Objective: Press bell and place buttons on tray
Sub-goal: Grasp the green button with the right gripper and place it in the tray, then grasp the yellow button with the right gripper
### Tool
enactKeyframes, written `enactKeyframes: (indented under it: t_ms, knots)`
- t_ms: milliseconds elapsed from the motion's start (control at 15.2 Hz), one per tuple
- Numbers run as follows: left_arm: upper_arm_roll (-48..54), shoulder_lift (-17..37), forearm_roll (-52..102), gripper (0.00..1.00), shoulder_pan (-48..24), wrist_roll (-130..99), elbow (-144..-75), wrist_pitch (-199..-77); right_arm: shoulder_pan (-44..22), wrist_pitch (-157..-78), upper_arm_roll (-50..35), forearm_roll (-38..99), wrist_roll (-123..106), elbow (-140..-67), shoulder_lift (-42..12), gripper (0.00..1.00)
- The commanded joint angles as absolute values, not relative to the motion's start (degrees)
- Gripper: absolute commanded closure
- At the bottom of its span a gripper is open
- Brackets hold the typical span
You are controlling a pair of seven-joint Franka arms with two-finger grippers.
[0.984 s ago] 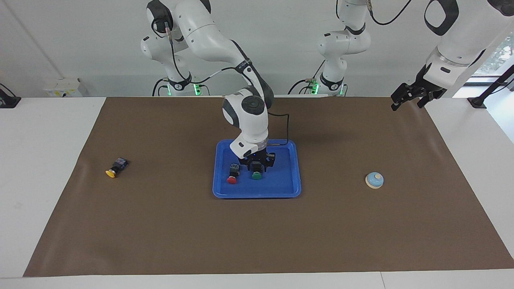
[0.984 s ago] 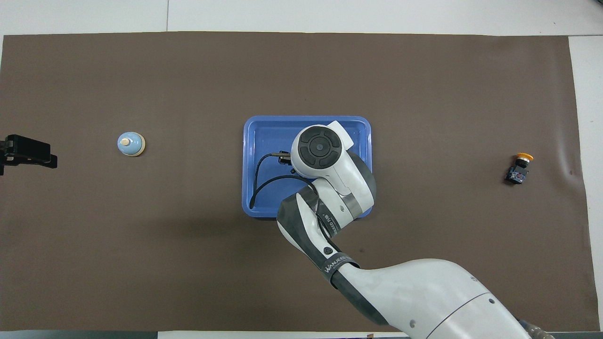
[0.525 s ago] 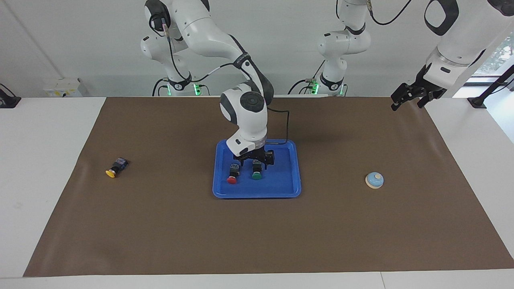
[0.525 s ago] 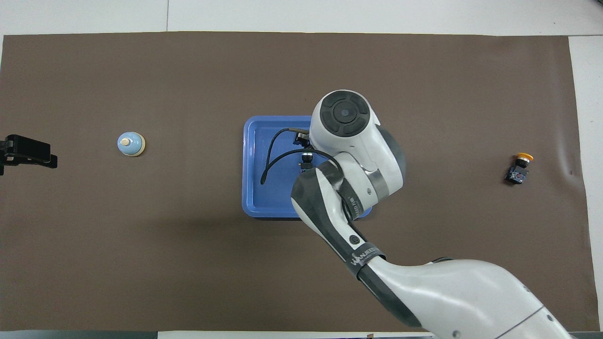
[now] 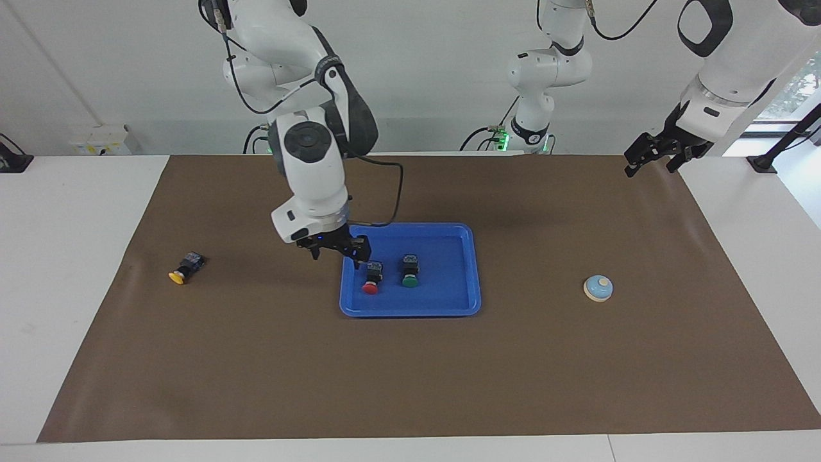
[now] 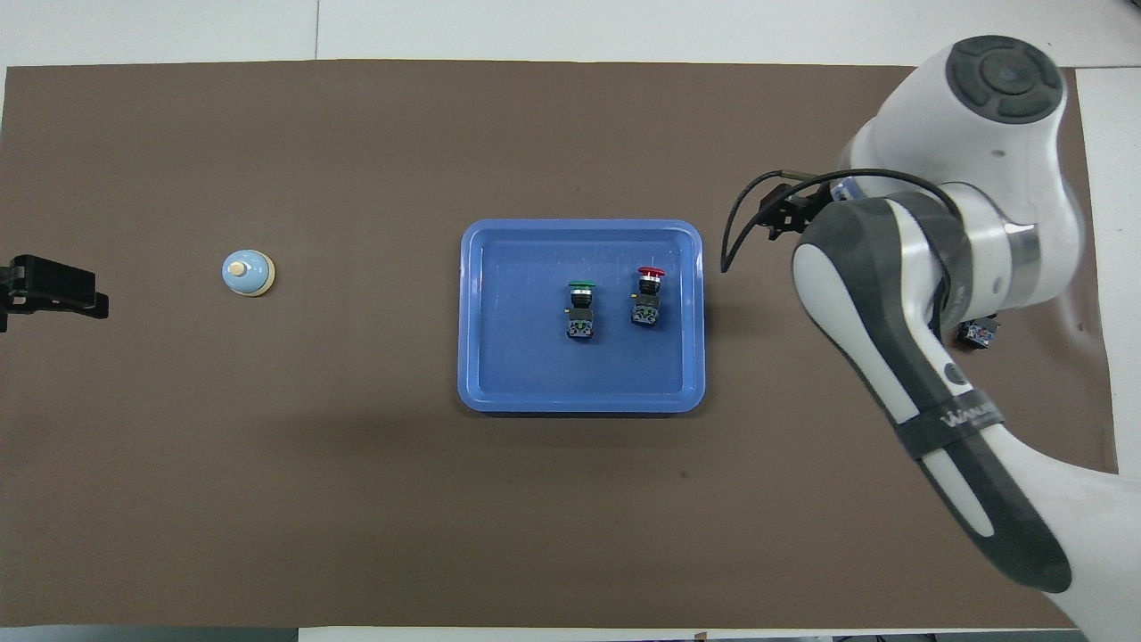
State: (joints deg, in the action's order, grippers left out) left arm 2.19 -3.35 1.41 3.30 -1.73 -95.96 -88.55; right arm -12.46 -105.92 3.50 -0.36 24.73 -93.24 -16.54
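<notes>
Your right gripper (image 5: 333, 247) hangs in the air, a little way past the edge of the blue tray (image 5: 449, 301) at the right arm's end, above the brown mat (image 5: 410, 372). Its jaws are spread apart and you have nothing between them. In the overhead view only a little of it shows past the arm's wrist (image 6: 784, 209), over the mat beside the tray (image 6: 499, 374).

Two buttons lie on their sides in the tray, side by side and apart. The red button (image 5: 371, 280) sits toward the right arm's end, and the green button (image 5: 410, 273) is near the tray's middle; both caps point away from the robots. From above you see them clearly too: red (image 6: 648, 299), green (image 6: 580, 310).

The yellow button (image 5: 185, 267) lies on the mat, well apart from the tray toward the right arm's end. In the overhead view the arm hides most of it (image 6: 978, 333).

The bell (image 5: 598, 288) stands on the mat toward the left arm's end, well clear of the tray (image 6: 247, 272).

Your left gripper (image 5: 654, 157) waits in the air over that end of the mat, and its jaws stand (image 6: 49, 287) wide open.
</notes>
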Motion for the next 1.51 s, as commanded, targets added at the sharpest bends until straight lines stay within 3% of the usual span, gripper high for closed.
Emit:
enactKeyframes:
  t_ms: [0, 262, 787, 1181, 1443]
  knots:
    - [2.02, -4.13, 0.18, 0.00, 2.99, -1.85, -96.33, -88.07, -7.14, -104.50, 2.72, -2.80, 20.41, -96.76, -14.07, 0.00]
    - [2.11, -4.13, 0.18, 0.00, 2.99, -1.85, -96.33, -88.07, 2.00, -107.65, 2.72, -3.87, 12.67, -103.16, -11.96, 0.00]
    - [2.11, -4.13, 0.18, 0.00, 2.99, -1.85, -96.33, -88.07, 12.82, -133.04, 2.72, -3.87, 8.35, -125.93, -5.80, 0.00]
    - [2.11, -4.13, 0.18, 0.00, 2.99, -1.85, -96.33, -88.07, 14.40, -135.70, 2.64, -3.87, 10.20, -126.47, -8.61, 0.00]
    - [2.02, -4.13, 0.18, 0.00, 2.99, -1.85, -96.33, -88.07, 16.08, -142.37, 2.64, -3.87, 9.75, -129.10, -10.46, 0.00]
